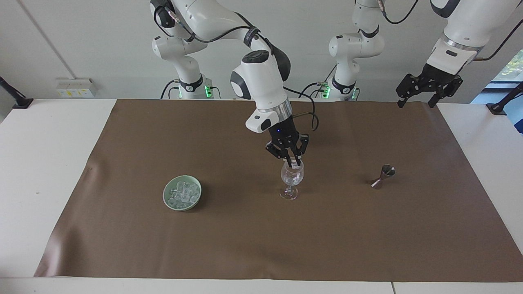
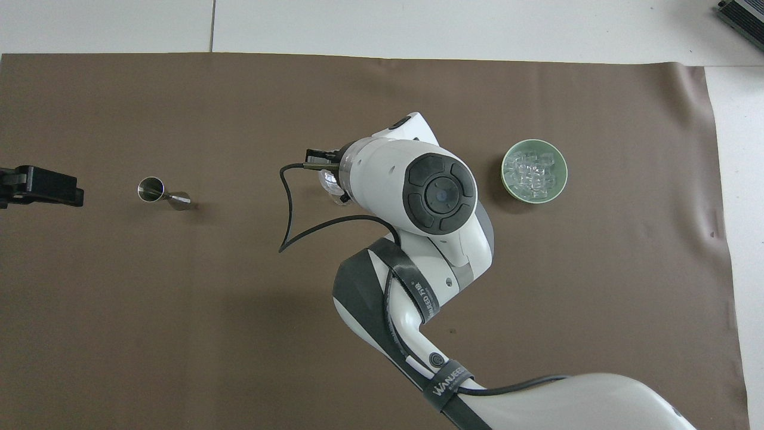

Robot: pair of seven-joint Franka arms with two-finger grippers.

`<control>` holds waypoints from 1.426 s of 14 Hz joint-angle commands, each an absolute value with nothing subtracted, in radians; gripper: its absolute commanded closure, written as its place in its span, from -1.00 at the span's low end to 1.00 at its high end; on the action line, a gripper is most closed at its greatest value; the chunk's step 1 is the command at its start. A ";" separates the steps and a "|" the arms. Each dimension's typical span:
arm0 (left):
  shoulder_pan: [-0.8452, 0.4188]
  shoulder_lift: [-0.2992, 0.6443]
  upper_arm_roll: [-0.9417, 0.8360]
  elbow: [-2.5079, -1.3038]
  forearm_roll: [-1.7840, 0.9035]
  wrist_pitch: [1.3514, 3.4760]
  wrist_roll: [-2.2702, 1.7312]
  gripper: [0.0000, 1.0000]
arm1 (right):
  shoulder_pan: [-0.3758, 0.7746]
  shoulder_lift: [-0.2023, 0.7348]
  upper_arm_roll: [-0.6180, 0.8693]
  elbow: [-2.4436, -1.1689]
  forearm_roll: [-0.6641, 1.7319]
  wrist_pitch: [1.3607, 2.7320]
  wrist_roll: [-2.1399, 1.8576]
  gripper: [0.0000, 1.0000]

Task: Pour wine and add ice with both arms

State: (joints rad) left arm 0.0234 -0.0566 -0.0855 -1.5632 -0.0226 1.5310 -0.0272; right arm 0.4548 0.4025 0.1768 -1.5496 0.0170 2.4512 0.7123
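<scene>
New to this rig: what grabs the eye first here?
The right gripper poised at the rim of the wine glass mid-mat, with ice already in it. A green bowl of ice sits toward the right arm's end, a jigger toward the left's, and the left gripper waits high.

Clear ice (image 1: 182, 194) chunks heaped in green bowl (image 1: 170, 203), toward right arm's end.

The right gripper (image 1: 292, 163) hangs right over the glass (image 1: 291, 179), blocking its mouth. Open cloth (image 1: 245, 241) lies between the glass and the bowl (image 1: 182, 192), and between the glass and the jigger (image 1: 383, 176). The left gripper (image 1: 416, 100) hangs over the cloth's edge.
</scene>
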 commanded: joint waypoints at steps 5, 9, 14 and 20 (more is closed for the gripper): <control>0.038 -0.072 -0.094 -1.574 -0.032 1.519 -0.025 -1.00 | 0.454 0.393 0.183 -1.559 0.017 2.434 0.750 0.80; 0.038 -0.072 -0.094 -1.574 -0.032 1.519 -0.025 -1.00 | 0.453 0.393 0.183 -1.559 0.015 2.428 0.749 0.76; 0.038 -0.072 -0.094 -1.574 -0.032 1.519 -0.025 -1.00 | 0.449 0.383 0.183 -1.554 0.011 2.384 0.738 0.74; 0.038 -0.072 -0.094 -1.574 -0.032 1.519 -0.025 -1.00 | 0.448 0.383 0.183 -1.554 0.012 2.382 0.738 0.57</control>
